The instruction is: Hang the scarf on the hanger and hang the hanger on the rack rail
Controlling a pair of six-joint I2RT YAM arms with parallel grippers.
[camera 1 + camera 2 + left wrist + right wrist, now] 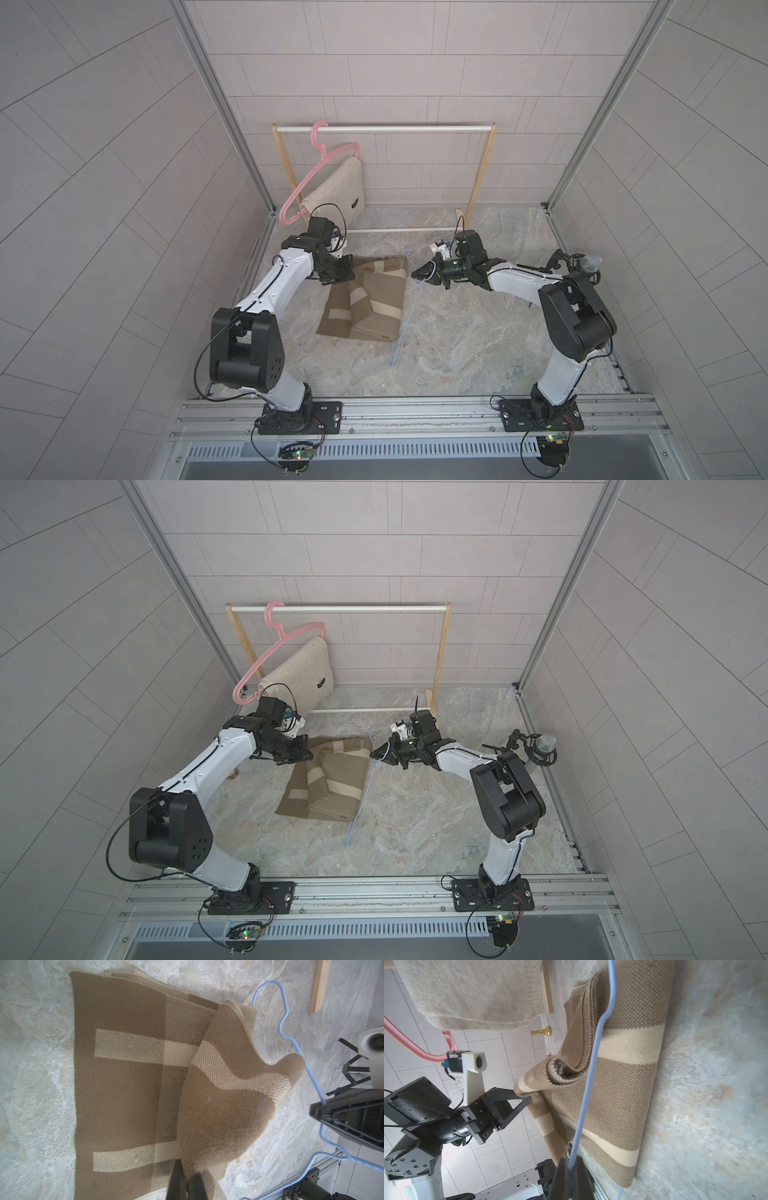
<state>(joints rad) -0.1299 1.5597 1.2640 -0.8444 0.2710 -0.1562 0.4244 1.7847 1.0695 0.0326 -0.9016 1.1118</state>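
Grey marble-look table (457,353), tiled walls behind. The scarf (365,307) lies folded mid-table between the arms. It's brown knit with cream stripes, one corner raised. Looks soft, light and floppy, likely to sag and slide off thin wire, so I'd hold it by a folded edge and drape it evenly. Left gripper (188,1174) is pinching that raised corner; right gripper (571,1161) is clamped on the blue wire hanger (586,1088) running along the scarf's edge - thin, probably springy.
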